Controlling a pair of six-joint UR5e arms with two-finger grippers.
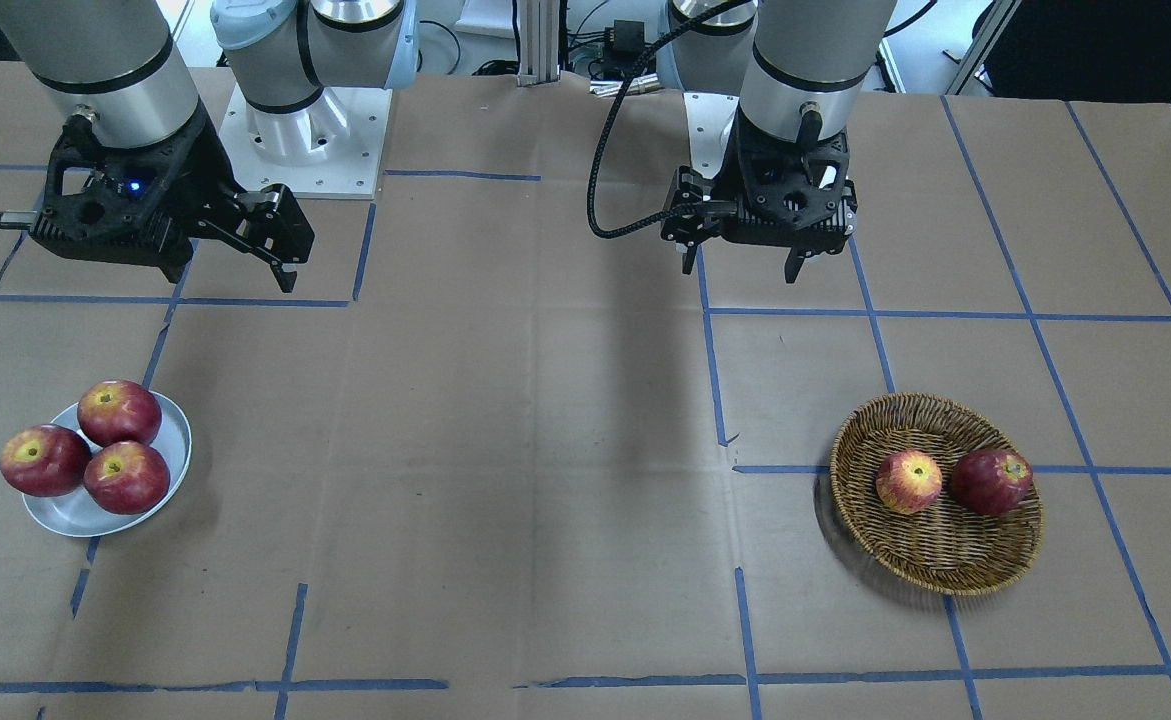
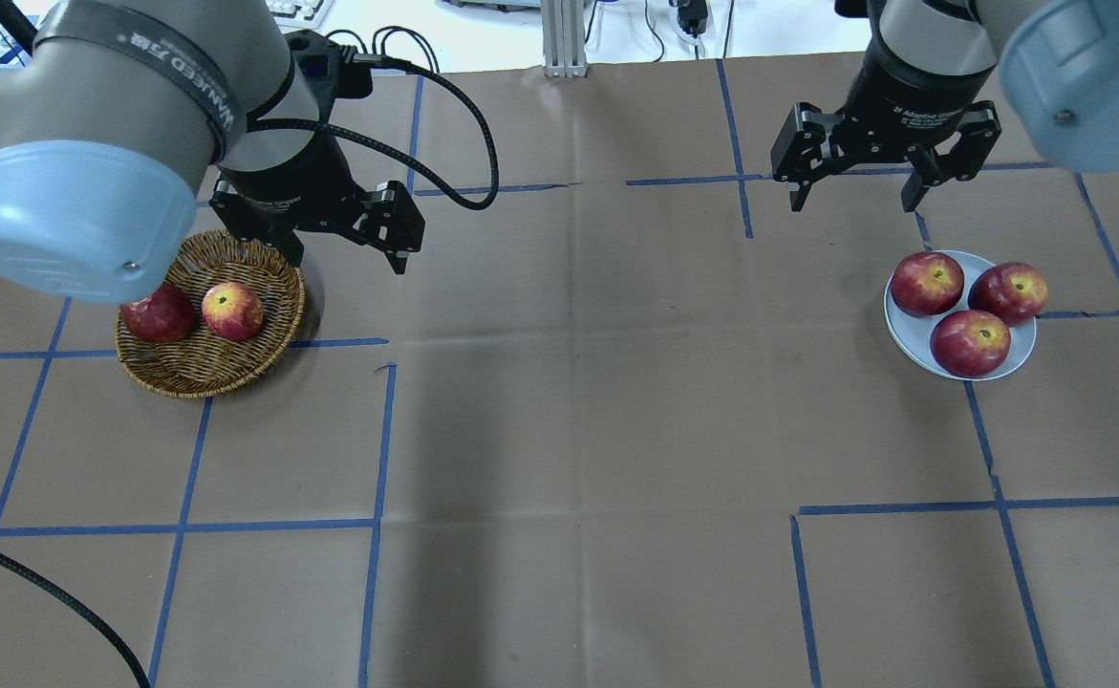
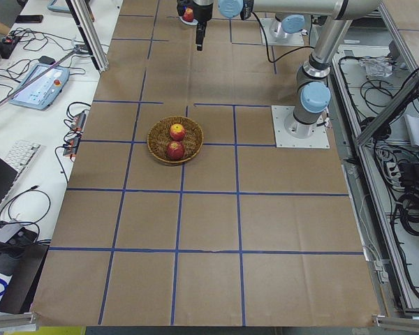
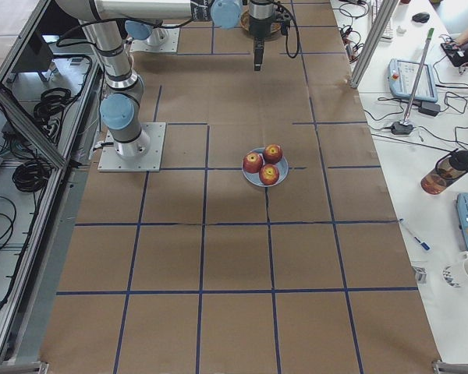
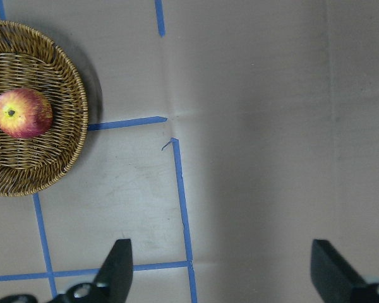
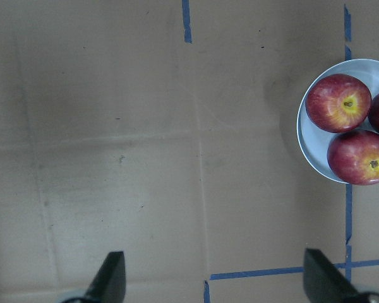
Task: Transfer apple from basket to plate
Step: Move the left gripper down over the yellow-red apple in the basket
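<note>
The paler yellow-red apple lies in the wicker basket beside a dark red apple. The apple and the basket also show in the overhead view, and the apple and basket in the left wrist view. My left gripper is open and empty, held above the table on the plate's side of the basket. The pale plate holds three dark red apples. My right gripper is open and empty, held above the table behind the plate.
Brown paper with blue tape lines covers the table. The arms' base plates stand at the robot's edge. A black cable loops from the left wrist. Operator desks with keyboards and pendants lie beyond the table's ends in the side views.
</note>
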